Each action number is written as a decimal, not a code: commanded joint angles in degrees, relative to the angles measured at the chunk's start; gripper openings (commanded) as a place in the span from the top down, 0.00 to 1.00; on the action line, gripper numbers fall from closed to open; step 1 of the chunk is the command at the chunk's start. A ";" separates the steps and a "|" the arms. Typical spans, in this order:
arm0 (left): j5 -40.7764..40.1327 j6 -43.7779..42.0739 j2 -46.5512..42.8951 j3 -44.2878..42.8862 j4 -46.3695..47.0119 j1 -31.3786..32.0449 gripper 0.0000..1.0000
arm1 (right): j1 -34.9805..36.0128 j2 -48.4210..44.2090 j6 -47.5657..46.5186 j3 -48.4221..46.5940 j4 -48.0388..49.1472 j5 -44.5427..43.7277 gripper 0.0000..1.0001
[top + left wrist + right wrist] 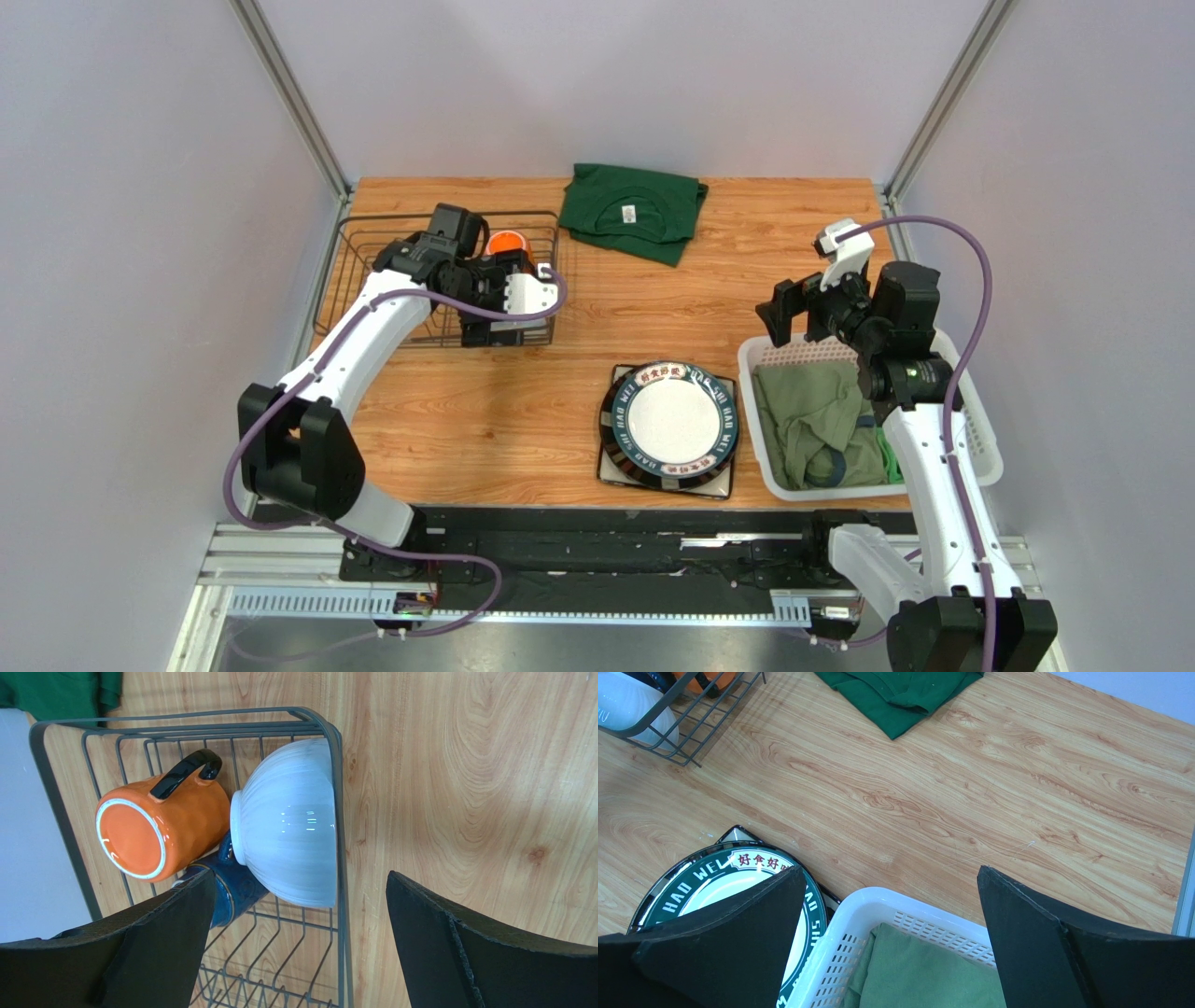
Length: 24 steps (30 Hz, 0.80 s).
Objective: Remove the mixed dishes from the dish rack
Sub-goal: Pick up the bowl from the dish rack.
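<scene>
The dark wire dish rack [368, 238] stands at the table's far left. In it lie an orange mug [165, 829] on its side, a small white bowl [288, 833] on its side against the rack's wall [337, 777], and a dark blue mug [235, 889] beneath them. My left gripper [300, 878] hovers open just above the bowl, one finger over the blue mug and the other outside the rack. A round dark-rimmed plate [671, 417] rests mid-table on a square plate whose dark corners [613, 479] show. My right gripper [800, 315] hangs open and empty.
A white slatted laundry basket [982, 462] holding olive cloth [821, 420] sits at the right, its far corner [878, 899] under my right gripper [892, 875]. A folded dark green shirt [634, 210] lies at the back. Grey walls enclose the table.
</scene>
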<state>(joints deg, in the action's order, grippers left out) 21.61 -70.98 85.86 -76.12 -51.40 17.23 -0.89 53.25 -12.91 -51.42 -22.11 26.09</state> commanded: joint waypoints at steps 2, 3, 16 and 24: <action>2.65 -4.08 2.02 -0.61 2.35 -0.71 0.02 | 0.09 -1.14 -0.28 -0.88 0.93 0.37 0.01; 2.83 -4.34 2.37 -0.70 2.61 -0.80 0.02 | 0.01 -1.05 -0.36 -0.96 0.84 0.28 0.01; 2.83 -4.25 7.91 -4.83 1.57 -1.41 0.01 | 0.09 -1.05 -0.45 -0.88 0.93 0.28 0.01; 2.92 -4.61 11.16 -8.95 -2.12 -1.59 0.01 | 0.01 -0.87 -0.36 -0.88 0.93 0.19 0.01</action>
<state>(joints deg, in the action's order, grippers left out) 22.20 -73.76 95.79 -81.41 -51.05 16.03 -0.89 53.25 -12.91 -51.42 -22.11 26.06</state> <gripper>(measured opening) 0.990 0.993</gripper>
